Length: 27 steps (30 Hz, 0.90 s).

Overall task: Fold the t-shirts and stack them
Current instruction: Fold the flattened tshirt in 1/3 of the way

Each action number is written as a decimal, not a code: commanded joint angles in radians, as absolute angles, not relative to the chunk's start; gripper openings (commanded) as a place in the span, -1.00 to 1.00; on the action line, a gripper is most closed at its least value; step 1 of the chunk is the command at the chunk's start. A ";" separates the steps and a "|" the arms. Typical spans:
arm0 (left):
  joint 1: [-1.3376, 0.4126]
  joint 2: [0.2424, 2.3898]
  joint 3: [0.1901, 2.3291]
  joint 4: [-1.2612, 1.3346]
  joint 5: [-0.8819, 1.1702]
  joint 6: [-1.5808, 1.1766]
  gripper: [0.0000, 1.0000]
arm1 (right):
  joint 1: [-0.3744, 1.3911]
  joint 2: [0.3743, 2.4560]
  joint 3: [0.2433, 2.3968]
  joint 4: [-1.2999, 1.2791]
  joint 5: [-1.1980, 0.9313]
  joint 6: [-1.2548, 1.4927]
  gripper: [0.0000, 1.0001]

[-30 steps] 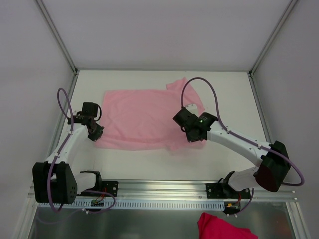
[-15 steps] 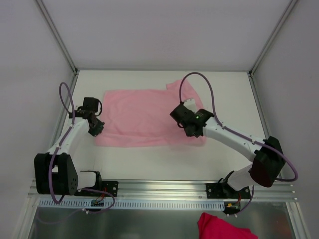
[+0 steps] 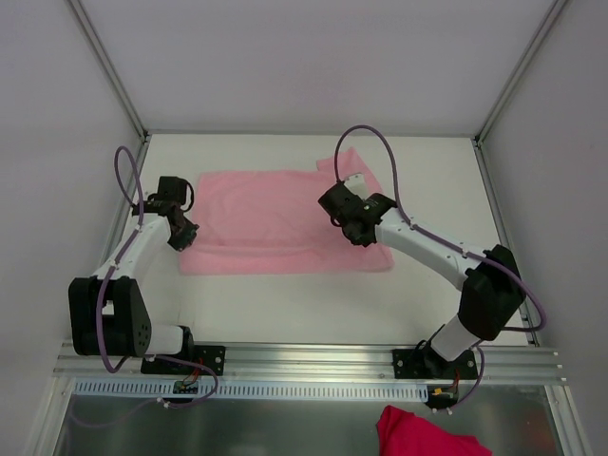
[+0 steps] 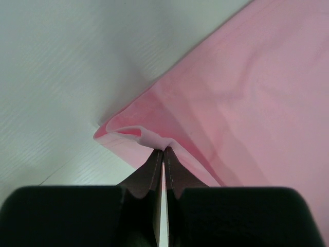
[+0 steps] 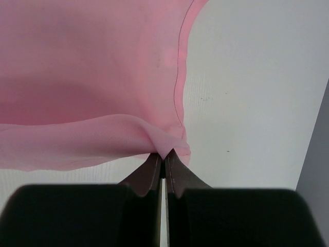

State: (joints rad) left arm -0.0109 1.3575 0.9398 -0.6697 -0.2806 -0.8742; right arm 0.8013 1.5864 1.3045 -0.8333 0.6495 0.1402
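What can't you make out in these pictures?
Top view: the wrists cover the left fingers and right fingers, so their pinch on the t-shirt shows only in wrist views.
Top view: the right arm hides part of the shirt's right side.
Top view: the bottom edge cuts off a red cloth; what it is cannot be told.

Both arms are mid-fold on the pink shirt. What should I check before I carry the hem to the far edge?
1. Left gripper shut on the t-shirt corner: ok.
2. Right gripper shut on the hem: ok.
3. Near fold line straight in the top view: ok.
4. Sleeve tucked in: not ok, it sticks out at the far right corner.
5. One layer or two pinched: cannot tell.
6. Purple cable clear of the fabric: cannot tell; it loops above the far corner.
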 commanded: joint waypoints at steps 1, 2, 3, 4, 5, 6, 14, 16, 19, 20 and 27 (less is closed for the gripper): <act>0.017 1.367 0.985 -0.661 -0.316 -0.848 -1.00 | 0.798 1.612 1.339 -0.824 0.698 0.123 -0.98; 0.018 1.370 0.986 -0.655 -0.316 -0.848 -1.00 | 0.796 1.620 1.336 -0.821 0.707 0.121 -0.98; 0.020 1.379 0.992 -0.655 -0.314 -0.847 -1.00 | 0.796 1.637 1.329 -0.805 0.706 0.118 -0.98; 0.020 1.385 0.996 -0.655 -0.314 -0.847 -1.00 | 0.795 1.644 1.325 -0.793 0.700 0.112 -0.98; 0.020 1.397 1.002 -0.650 -0.313 -0.847 -1.00 | 0.795 1.652 1.322 -0.772 0.686 0.104 -0.98; 0.020 1.404 1.006 -0.649 -0.311 -0.845 -1.00 | 0.795 1.660 1.321 -0.761 0.678 0.101 -0.98; 0.020 1.469 1.028 -0.630 -0.285 -0.822 -1.00 | 0.793 1.747 1.353 -0.759 0.650 0.078 -0.98; 0.020 1.473 1.026 -0.629 -0.288 -0.821 -1.00 | 0.792 1.758 1.361 -0.756 0.663 0.078 -0.98; 0.020 1.467 1.022 -0.621 -0.294 -0.821 -1.00 | 0.790 1.776 1.370 -0.753 0.686 0.068 -0.98; 0.020 1.462 1.022 -0.621 -0.299 -0.819 -1.00 | 0.788 1.787 1.376 -0.753 0.696 0.064 -0.98; 0.020 1.457 1.025 -0.609 -0.302 -0.802 -1.00 | 0.781 1.819 1.402 -0.758 0.742 0.043 -0.98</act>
